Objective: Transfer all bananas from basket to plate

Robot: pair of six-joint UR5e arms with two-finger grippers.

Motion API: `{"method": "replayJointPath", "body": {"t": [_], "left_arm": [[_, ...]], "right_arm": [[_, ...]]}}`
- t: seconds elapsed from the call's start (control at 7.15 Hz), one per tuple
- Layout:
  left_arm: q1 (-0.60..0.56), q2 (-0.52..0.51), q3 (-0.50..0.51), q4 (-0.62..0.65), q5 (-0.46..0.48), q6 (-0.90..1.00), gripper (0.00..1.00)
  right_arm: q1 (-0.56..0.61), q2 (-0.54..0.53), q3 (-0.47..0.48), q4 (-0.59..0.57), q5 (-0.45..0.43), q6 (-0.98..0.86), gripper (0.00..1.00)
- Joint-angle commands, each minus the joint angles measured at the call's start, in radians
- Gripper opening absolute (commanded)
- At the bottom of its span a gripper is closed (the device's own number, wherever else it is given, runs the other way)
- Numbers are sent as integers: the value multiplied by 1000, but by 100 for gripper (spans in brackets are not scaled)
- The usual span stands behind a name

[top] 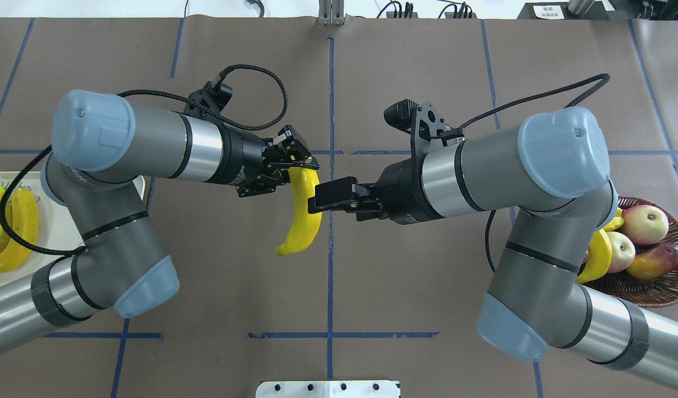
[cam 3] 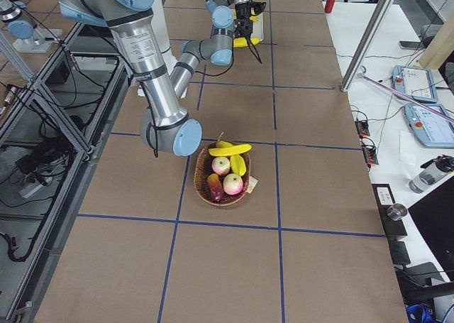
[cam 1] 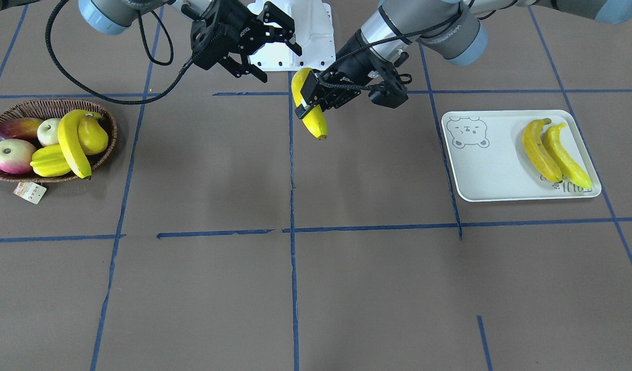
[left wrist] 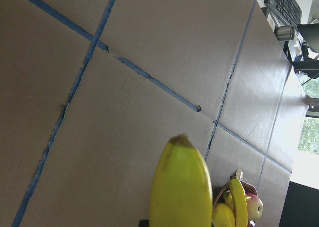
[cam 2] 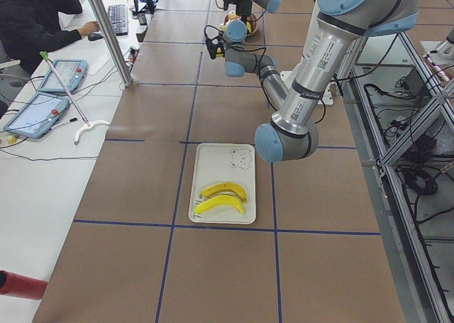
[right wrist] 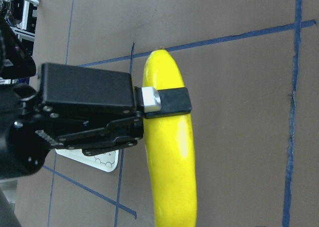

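My left gripper (cam 1: 309, 103) is shut on the upper half of a yellow banana (cam 1: 316, 122) that hangs above the table's middle; the overhead view shows the same banana (top: 303, 215) and the same gripper (top: 299, 165). Just beside it, my right gripper (cam 1: 280, 64) stands open and holds nothing. Two more bananas (cam 1: 552, 152) lie side by side on the white bear plate (cam 1: 491, 175). In the wicker basket (cam 1: 43, 105) one banana (cam 1: 71, 144) rests across the other fruit. The right wrist view shows a left finger pad (right wrist: 172, 101) pressed across the held banana.
Apples (cam 1: 12, 155), a mango (cam 1: 14, 129), a pear (cam 1: 93, 136) and a starfruit (cam 1: 50, 162) share the basket. A white mounting plate (cam 1: 305, 41) sits at the robot's base. A person (cam 2: 28, 18) sits at a desk beyond the table's far side.
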Motion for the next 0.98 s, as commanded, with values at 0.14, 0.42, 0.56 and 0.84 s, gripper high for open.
{"method": "replayJointPath", "body": {"t": [0.14,0.42,0.56,0.84], "left_arm": [[-198,223,-39,159,-115,178,0],[-253,458,-53,156,-104,293,0],[-255,544,-53,150,-102,392,0],[-249,571,11,150,-32,416,0]], "right_arm": [[35,-39,11,-4,0,1,100],[63,-82,18,-12,-22,1,100],[61,-87,14,-12,-40,0,100],[61,-90,9,-15,-45,0,100]]}}
